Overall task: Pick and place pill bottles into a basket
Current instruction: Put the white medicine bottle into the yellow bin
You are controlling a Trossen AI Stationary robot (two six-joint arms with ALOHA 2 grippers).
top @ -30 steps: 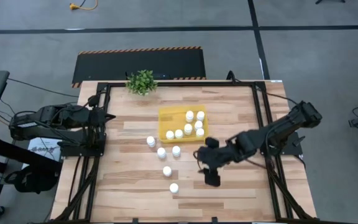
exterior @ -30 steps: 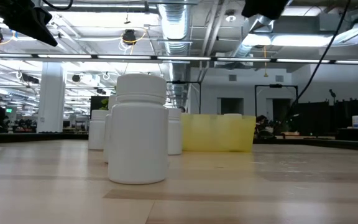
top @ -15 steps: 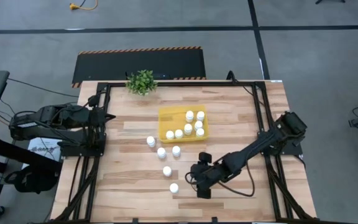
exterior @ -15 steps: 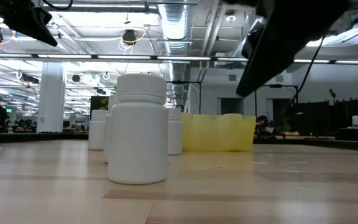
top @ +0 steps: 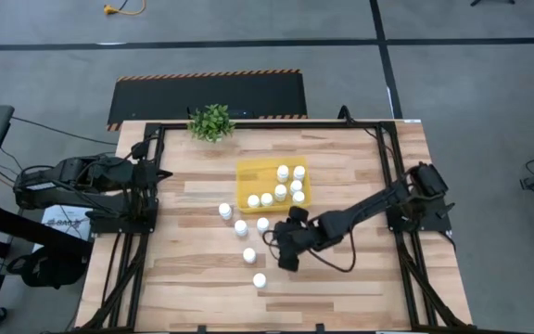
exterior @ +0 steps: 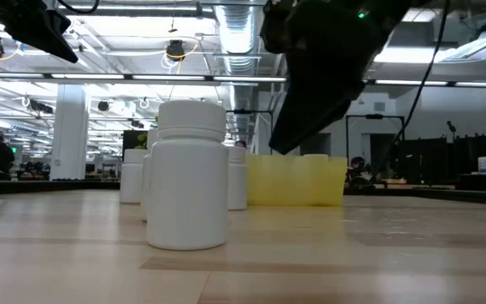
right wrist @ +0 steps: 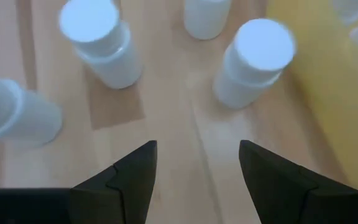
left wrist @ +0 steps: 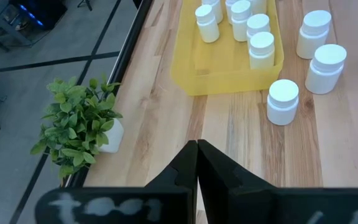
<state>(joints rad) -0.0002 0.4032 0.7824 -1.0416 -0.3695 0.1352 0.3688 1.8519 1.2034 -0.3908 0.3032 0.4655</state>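
Several white pill bottles (top: 281,186) stand in the yellow basket (top: 248,176) at the table's middle. More of them stand loose on the wood on its near side: one close to the basket (top: 262,224) (right wrist: 253,62), one to that bottle's left (top: 241,225) (right wrist: 98,43), and others nearer the front (top: 249,254) (top: 260,279). My right gripper (top: 278,243) (right wrist: 197,168) hovers open, slanting down, just right of these loose bottles, with nothing between its fingers. My left gripper (left wrist: 196,158) waits shut at the table's left edge.
A small green plant (top: 211,122) sits at the far edge, left of the basket. Black frame rails (top: 387,186) run along the table's sides. In the low view one bottle (exterior: 188,177) stands close to the camera, with the dark right gripper (exterior: 319,76) above and behind it.
My right gripper has come down and toward the table's left, tipping steeper, from right of the loose bottles to just beside them. Its fingers stay open. No bottle has moved.
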